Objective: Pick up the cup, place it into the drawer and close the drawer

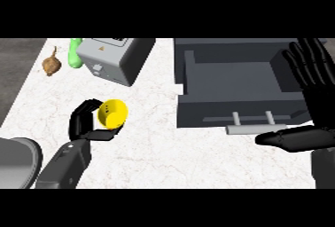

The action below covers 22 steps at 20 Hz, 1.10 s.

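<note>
The white marbled surface (170, 159) fills most of the head view; on its right part stands the dark grey drawer (216, 113), pulled open so that its hollow shows from above, with a pale bar handle (252, 128) on two posts at its near front wall. Over the drawer's right side shows the right hand (321, 106), large at the view's right edge; its fingers (304, 55) are straight and point up, released and grasping nothing, and its thumb lies out to the left just beside the handle; whether it touches the handle cannot be told.

At the upper middle stands a grey box-shaped appliance (111, 57), left of the drawer and apart from it. At the lower left corner sits a grey rounded shape (16, 164), cut by the edge; what it is cannot be told. Next to it the left forearm (62, 166) comes up from the lower edge to the left hand (83, 119); its fingers (82, 111) and thumb are curled round the yellow cup (112, 113), grasping it from the left side.

The cup is tipped on its side, left of the drawer with a strip of bare surface between them, and below the appliance in the view; whether it touches the surface cannot be told.

A green thing (76, 53) pokes out behind the appliance's left side; a small brown thing (52, 65) lies just left of it near the surface's far left edge.
</note>
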Tool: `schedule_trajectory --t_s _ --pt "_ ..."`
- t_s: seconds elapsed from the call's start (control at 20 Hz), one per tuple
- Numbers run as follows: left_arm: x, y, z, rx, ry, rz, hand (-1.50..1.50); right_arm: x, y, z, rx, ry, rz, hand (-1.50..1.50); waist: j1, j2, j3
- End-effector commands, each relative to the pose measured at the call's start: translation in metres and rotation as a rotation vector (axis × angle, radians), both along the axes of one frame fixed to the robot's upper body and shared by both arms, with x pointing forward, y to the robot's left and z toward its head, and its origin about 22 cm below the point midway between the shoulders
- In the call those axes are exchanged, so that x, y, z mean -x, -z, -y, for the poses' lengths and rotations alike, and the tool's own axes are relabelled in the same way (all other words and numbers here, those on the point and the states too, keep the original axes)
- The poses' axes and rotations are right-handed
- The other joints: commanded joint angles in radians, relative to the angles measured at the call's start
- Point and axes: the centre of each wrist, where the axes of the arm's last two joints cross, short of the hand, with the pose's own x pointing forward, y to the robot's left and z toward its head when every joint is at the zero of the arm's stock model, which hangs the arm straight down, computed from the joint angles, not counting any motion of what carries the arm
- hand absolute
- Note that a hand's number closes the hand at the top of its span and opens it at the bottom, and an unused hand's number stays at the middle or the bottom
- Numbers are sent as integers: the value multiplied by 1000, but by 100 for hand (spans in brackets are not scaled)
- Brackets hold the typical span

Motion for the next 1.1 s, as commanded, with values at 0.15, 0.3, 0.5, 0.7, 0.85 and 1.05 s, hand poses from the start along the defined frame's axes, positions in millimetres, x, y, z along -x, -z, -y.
schedule_trajectory --t_s 0.15,0.3,0.5,0.7,0.85,1.05 --pt "-28 -31 4 65 104 177 150 15 5 6 8 25 -8 -150 22 -14 3" --pt "-45 -47 31 39 175 198 150 11 -5 2 27 22 -20 -150 23 -14 3" --pt "-76 -98 71 -2 218 239 150 8 13 4 3 39 -30 -150 38 -19 5" --pt "-89 -136 108 -11 283 252 150 9 13 -3 22 46 -25 -150 35 -18 4" --pt "-101 -187 138 -33 339 255 150 -3 5 16 12 72 -22 -150 41 -23 5" --pt "-111 -242 174 -58 349 235 150 0 14 2 15 50 -14 -150 24 -18 4"
